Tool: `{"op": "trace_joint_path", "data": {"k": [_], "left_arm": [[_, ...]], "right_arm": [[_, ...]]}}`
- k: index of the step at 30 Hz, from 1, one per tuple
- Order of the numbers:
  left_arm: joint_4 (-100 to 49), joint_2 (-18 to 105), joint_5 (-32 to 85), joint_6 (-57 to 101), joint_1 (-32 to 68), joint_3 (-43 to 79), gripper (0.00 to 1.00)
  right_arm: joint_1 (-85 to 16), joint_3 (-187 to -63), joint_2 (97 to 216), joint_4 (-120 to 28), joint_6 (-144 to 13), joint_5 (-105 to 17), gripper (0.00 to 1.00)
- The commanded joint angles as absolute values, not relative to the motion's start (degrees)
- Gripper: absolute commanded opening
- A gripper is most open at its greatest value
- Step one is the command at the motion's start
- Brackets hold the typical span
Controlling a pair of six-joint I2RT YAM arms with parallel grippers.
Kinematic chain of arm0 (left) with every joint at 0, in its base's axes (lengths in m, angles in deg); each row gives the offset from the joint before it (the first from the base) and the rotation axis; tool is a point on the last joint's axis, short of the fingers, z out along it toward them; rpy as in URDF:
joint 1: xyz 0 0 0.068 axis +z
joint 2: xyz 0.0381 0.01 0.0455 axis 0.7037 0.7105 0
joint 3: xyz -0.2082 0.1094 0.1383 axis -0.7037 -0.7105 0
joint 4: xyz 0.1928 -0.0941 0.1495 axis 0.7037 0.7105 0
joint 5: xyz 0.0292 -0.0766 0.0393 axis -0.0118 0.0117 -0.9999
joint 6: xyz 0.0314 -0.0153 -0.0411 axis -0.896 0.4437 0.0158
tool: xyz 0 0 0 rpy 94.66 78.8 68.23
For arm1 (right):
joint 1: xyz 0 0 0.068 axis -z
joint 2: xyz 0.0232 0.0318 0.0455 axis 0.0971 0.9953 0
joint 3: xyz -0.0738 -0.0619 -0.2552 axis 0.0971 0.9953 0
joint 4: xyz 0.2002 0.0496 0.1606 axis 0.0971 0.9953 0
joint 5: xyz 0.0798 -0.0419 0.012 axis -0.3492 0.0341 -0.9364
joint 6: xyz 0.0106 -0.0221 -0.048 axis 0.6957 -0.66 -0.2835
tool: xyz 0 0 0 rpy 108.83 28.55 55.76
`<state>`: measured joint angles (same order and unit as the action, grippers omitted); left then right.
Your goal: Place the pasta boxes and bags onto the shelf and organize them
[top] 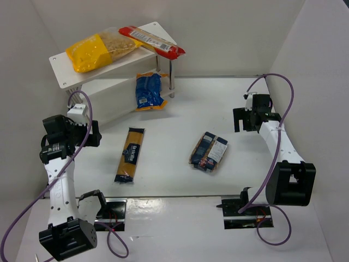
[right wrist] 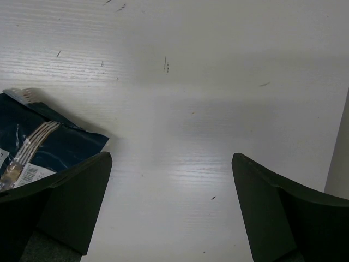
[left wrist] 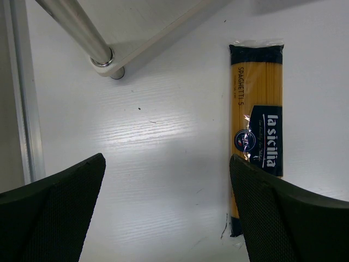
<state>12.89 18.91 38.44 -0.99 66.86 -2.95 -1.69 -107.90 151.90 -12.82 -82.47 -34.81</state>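
This is a robotics lab test cell, not a kitchen or a shop. A bare white table [top: 180, 109] is boxed in by plain white panels [top: 218, 33] behind and beside it. Two robot arms are bolted at the table's near edge, the left arm [top: 57, 185] and the right arm [top: 278, 144], both trailing purple cables [top: 278, 76]. At the table's far left corner stands a small white shelf [top: 59, 68] (a stage prop holding pasta packets [top: 90, 52]).

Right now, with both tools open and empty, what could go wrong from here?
1. The long red packet overhangs the top board's edge on the shelf; a bump could tip it off.
2. The spaghetti packet lies flat, off to one side of the open left tool and partly under one finger; closing there may miss or crush it.
3. The yellow-and-clear bag fills much of the top board, so added packs may crowd it.
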Motion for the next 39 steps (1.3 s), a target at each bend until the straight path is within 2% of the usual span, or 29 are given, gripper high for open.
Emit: {"op": "trace_joint_path", "data": {"k": [1, 12, 15, 19, 27, 32, 39], "left_arm": [[12.24, 18.86, 39.74, -1.44, 66.70, -1.43, 1.00], [12.24, 18.86, 41.04, -1.97, 66.70, -1.43, 1.00], [14.25, 18.86, 44.21, -4.94, 64.34, -0.74, 1.00], [19.52, 24.56, 45.63, -7.50, 56.09, 3.30, 1.00], [19.27, 35.64, 30.79, -6.36, 36.15, 5.60, 1.00], [14.44, 44.16, 21.39, -1.97, 31.90, 3.50, 1.00], [8.47, 50.85, 16.54, 2.60, 29.35, 2.17, 1.00]], "right_arm": [[-2.23, -109.70, 152.10, -12.93, -82.40, -35.49, 0.99], [-2.23, -109.17, 151.48, -11.35, -85.66, -41.38, 0.99], [-2.23, -109.17, 151.48, -11.35, -85.66, -41.38, 0.99], [-2.76, -108.65, 150.87, -11.35, -85.66, -41.38, 0.99], [-2.76, -108.64, 150.34, -11.35, -85.66, -41.38, 0.99], [-2.76, -108.64, 150.34, -11.35, -85.66, -40.86, 0.99], [-2.76, -108.64, 150.34, -11.88, -85.66, -40.86, 0.99]]}}
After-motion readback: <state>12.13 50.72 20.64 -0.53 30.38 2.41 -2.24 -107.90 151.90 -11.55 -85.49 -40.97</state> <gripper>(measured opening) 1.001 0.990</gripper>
